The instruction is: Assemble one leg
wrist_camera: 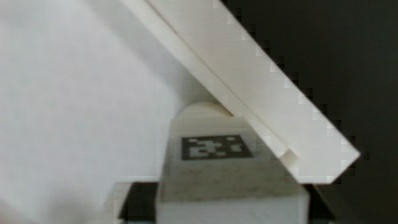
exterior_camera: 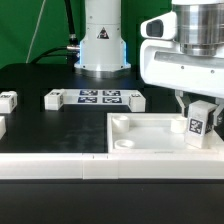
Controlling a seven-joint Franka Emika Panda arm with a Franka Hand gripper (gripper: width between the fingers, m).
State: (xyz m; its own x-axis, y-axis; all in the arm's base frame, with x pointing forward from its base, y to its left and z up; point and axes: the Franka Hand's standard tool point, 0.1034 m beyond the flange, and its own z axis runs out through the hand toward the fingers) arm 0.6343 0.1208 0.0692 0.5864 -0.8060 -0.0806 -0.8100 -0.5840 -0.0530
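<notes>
My gripper (exterior_camera: 198, 108) is shut on a leg (exterior_camera: 200, 123), a small white block with a black-and-white tag on its face. It holds the leg upright over the right end of the large white square panel (exterior_camera: 145, 137) at the exterior view's right. I cannot tell whether the leg touches the panel. In the wrist view the leg (wrist_camera: 217, 150) sits between my black fingers (wrist_camera: 146, 200), against the panel's flat face (wrist_camera: 80, 100) and beside a white rail (wrist_camera: 249, 75). The jaws press on the leg's two sides.
Loose legs lie at the exterior view's left (exterior_camera: 8, 100), (exterior_camera: 55, 98), and one shows at the left edge (exterior_camera: 2, 127). The marker board (exterior_camera: 100, 97) lies in front of the robot base (exterior_camera: 102, 45). A white bar (exterior_camera: 50, 166) runs along the front.
</notes>
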